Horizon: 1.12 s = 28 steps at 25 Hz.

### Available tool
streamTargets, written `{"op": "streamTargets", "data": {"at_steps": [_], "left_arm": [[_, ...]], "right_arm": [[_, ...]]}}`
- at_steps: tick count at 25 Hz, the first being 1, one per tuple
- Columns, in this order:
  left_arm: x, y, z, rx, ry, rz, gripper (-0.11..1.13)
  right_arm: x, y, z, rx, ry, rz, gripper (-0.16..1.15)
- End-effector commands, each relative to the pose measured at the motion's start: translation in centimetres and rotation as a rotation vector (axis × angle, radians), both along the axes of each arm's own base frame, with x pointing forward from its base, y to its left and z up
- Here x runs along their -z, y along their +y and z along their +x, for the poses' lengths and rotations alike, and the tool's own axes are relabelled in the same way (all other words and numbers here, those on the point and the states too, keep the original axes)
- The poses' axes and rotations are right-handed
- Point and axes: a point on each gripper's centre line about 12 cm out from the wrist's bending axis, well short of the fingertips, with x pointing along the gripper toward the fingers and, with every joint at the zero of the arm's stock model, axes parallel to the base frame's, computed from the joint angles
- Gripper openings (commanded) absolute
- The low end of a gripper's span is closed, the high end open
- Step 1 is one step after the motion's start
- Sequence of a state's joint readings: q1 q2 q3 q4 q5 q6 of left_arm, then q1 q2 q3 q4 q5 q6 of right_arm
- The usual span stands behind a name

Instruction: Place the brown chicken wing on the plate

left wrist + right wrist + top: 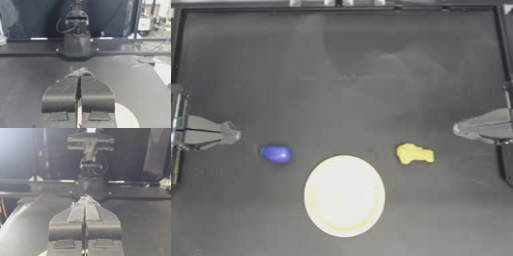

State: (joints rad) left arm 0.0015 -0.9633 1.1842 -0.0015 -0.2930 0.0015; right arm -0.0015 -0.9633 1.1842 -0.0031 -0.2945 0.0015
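Note:
The brown chicken wing (415,154), a small lumpy yellow-golden piece, lies on the dark table right of the plate. The plate (344,195), large, pale cream with a faint yellow-green ring, sits near the front middle; a sliver of the plate (125,117) shows behind my left jaws. My left gripper (234,134) is parked at the left edge, shut and holding nothing, with its tips (79,72) pressed together. My right gripper (458,129) is parked at the right edge, just behind and to the right of the wing, also shut and holding nothing, tips (84,199) closed.
A small rounded blue-purple object (276,153) lies left of the plate, close to the left gripper. A metal frame rail (342,7) borders the table's far edge. Each wrist view shows the opposite arm's base (76,45) across the table.

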Motion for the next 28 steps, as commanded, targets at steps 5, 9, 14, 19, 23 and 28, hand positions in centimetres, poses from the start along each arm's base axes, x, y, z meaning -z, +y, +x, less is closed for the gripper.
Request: {"op": "streamTargets", "data": {"at_steps": [5, 9, 14, 19, 23, 28], "left_arm": [[0.1, 0.0, -0.5, -0.002, -0.015, 0.006, 0.07], [-0.2, 0.2, -0.4, -0.01, -0.023, 0.02, 0.19], [0.0, 0.2, -0.2, -0.011, -0.011, 0.029, 0.86], [0.5, 0.2, 0.4, -0.012, 0.023, 0.044, 0.99], [0.7, 0.3, 0.5, -0.015, 0.037, 0.049, 0.99], [0.9, 0.4, 0.5, -0.024, 0.057, 0.047, 1.03]], "right_arm": [[0.5, -0.1, 0.0, 0.004, 0.012, -0.006, 0.07], [0.2, -0.1, 0.0, 0.004, 0.014, -0.015, 0.18], [0.0, -0.1, 0.2, 0.003, 0.026, -0.063, 0.71], [-0.3, -0.7, 0.7, 0.03, 0.072, -0.07, 1.05], [-0.2, -1.9, 1.0, 0.088, 0.183, -0.041, 0.98], [0.9, -4.1, 1.5, 0.187, 0.456, 0.036, 0.99]]}}
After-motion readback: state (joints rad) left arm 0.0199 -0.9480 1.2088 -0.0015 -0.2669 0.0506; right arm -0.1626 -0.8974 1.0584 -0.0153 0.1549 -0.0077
